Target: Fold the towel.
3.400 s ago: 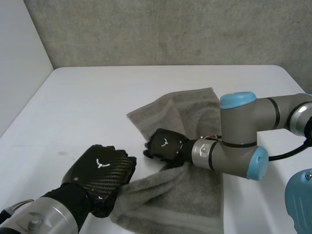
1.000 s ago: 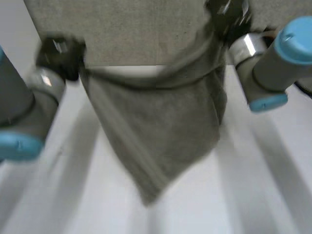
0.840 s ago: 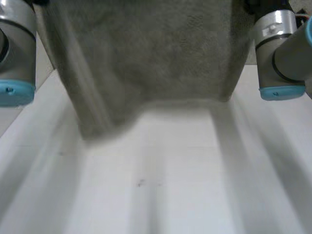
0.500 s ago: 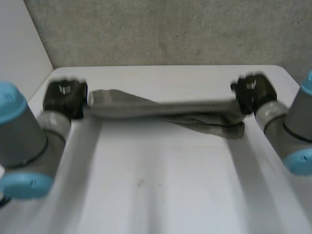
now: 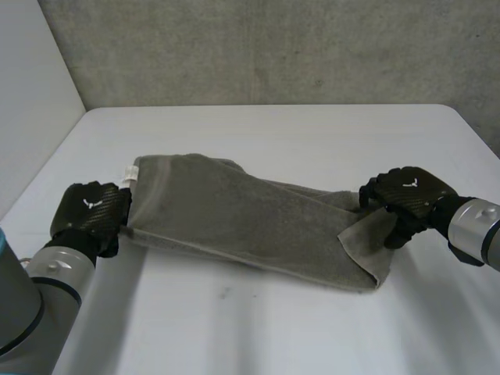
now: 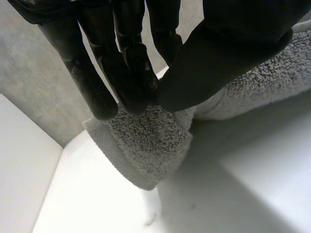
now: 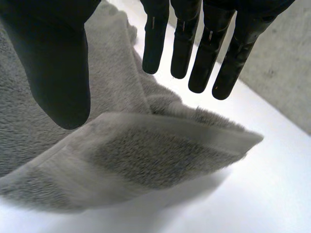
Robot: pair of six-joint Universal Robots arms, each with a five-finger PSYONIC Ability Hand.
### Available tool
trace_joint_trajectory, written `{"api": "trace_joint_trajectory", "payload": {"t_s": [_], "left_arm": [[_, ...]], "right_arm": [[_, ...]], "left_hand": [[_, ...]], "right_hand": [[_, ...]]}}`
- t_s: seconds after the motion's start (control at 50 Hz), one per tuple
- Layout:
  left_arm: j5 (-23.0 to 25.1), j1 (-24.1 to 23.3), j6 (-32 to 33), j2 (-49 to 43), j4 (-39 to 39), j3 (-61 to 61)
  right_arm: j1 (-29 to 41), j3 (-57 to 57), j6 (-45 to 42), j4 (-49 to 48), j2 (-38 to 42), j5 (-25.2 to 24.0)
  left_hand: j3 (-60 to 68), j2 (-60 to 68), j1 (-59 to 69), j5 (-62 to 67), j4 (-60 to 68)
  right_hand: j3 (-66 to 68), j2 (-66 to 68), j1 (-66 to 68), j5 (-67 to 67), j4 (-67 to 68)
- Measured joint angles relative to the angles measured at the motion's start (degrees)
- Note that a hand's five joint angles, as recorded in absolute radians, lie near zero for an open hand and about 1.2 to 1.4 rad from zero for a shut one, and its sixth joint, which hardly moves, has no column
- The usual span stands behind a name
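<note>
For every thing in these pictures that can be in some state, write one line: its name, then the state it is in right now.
Towel: lying on the white table, stretched in a long, loosely doubled band between the two hands.
Left hand: shut on the towel's end, which is pinched between thumb and fingers.
Right hand: open, fingers straight, thumb apart, over the towel's other end.

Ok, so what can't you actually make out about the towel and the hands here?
Head view: the back of the left hand covers its grip on the towel.
Head view: the white tag on the towel is too small to read.
Right wrist view: the towel corner below the right hand hides whether it touches the table.
</note>
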Motion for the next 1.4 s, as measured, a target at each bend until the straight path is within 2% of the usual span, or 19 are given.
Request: {"api": "trace_joint_trajectory", "payload": {"t_s": [0.16,0.2,0.34,0.46,0.64,0.66,0.76,0.96,1.0,1.02,1.14,1.28,1.32,1.4], "left_arm": [[0.0,0.2,-0.1,1.4,1.1,-1.1],[0.0,0.4,-0.1,1.3,1.6,-1.5],[0.6,1.6,-0.1,0.8,2.5,-2.0],[1.8,2.1,-0.1,0.5,2.5,-2.2],[2.6,2.1,-0.1,0.4,2.5,-2.5],[2.6,2.0,-0.1,0.4,2.5,-2.5],[2.6,2.0,-0.1,0.4,2.5,-2.6],[2.5,2.0,-0.1,0.4,2.5,-2.7],[2.6,2.0,-0.1,0.4,2.5,-2.8],[2.6,2.0,-0.1,0.4,2.6,-2.9],[2.6,2.0,-0.1,0.4,2.6,-2.9],[2.6,2.1,-0.2,0.4,2.6,-3.0],[2.7,2.1,-0.1,0.4,2.5,-3.0],[2.7,2.1,0.0,0.5,2.4,-3.0]], "right_arm": [[-1.7,3.4,-7.7,-3.1,-0.3,-6.4],[-2.2,5.0,-13.1,-3.5,-0.2,-8.4],[-2.4,6.6,-25.3,-3.0,0.6,-10.1],[-1.9,5.7,-28.1,-2.8,2.5,-9.8],[4.0,0.4,-28.4,-3.1,8.5,-4.6],[5.9,-1.5,-28.5,-3.2,10.4,-2.2],[8.5,-4.8,-28.5,-3.2,13.9,1.6],[10.4,-8.3,-28.4,-3.2,17.9,4.4],[10.5,-8.8,-28.4,-3.1,18.4,5.0],[10.5,-9.1,-28.5,-3.1,18.5,5.4],[10.4,-9.2,-28.6,-3.1,18.5,6.1],[10.1,-9.0,-28.6,-3.0,18.5,6.2],[9.9,-8.9,-28.5,-2.9,18.1,6.3],[9.6,-8.7,-28.2,-2.7,16.2,6.3]], "left_hand": [[0.0,0.0,0.0,0.0,0.0],[0.0,0.0,0.0,0.0,0.0],[0.0,0.0,0.0,0.0,0.0],[0.0,0.0,0.0,0.0,0.0],[0.0,0.0,0.0,0.0,0.0],[0.0,0.0,0.0,0.0,0.0],[0.0,0.0,0.0,0.0,0.0],[0.0,0.0,0.0,0.0,0.0],[0.0,0.0,0.0,0.0,0.0],[0.0,0.0,0.0,0.0,0.0],[0.0,0.0,0.0,0.0,0.0],[0.0,0.0,0.0,0.0,0.0],[0.0,0.0,0.0,0.0,0.0],[0.0,0.0,0.0,0.0,0.0]], "right_hand": [[0.0,0.0,0.0,-0.2,0.0],[0.0,0.0,0.0,-0.3,0.0],[0.0,0.0,0.0,-0.3,0.0],[0.0,0.0,0.0,-0.3,0.0],[0.0,0.0,0.0,-0.3,0.0],[0.0,0.0,0.0,-0.3,0.0],[0.0,0.0,0.0,-0.3,0.0],[0.1,0.0,0.0,-0.3,0.0],[4.1,3.3,2.6,3.3,3.9],[10.2,9.6,7.8,8.7,10.0],[19.3,18.3,14.9,17.0,19.1],[23.4,22.4,18.3,21.0,23.2],[32.8,31.9,26.3,30.7,33.0],[36.5,35.2,27.6,34.4,36.8]]}}
